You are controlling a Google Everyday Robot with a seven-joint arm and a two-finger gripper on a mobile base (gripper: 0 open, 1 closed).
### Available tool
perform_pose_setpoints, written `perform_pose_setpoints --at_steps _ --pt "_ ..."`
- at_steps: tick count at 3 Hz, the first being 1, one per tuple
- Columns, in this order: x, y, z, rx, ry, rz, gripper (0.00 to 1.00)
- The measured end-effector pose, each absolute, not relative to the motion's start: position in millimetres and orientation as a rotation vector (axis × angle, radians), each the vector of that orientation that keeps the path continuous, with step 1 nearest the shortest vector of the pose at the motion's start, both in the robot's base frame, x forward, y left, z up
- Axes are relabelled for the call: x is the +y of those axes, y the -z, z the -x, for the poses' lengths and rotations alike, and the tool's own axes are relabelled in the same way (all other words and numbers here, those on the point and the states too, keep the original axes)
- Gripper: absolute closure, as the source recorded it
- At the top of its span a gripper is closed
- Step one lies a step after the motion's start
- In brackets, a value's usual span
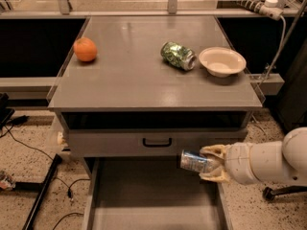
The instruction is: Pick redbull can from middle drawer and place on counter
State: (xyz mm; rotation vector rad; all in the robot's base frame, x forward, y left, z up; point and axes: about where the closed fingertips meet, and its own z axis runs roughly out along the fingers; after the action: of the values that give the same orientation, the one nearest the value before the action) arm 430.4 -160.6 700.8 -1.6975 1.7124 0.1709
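My gripper (208, 163) reaches in from the right and is shut on the redbull can (194, 161), a slim silver and blue can held on its side. The can hangs above the open middle drawer (144, 200), near its right back corner, in front of the closed grey drawer front (120, 143) with a black handle. The drawer floor below is bare. The counter (144, 75) lies above, behind the can.
On the counter lie an orange (85, 49) at the left, a green patterned can (178, 55) on its side, and a cream bowl (222, 61) at the right. Cables and a black stand leg (41, 195) lie on the floor left of the cabinet.
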Motion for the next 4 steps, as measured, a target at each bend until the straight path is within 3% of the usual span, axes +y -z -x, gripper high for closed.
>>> perform_pose_setpoints --at_steps 4 --pt "-109.1 -944.6 -475.4 1.293 0.111 1.759 1.0"
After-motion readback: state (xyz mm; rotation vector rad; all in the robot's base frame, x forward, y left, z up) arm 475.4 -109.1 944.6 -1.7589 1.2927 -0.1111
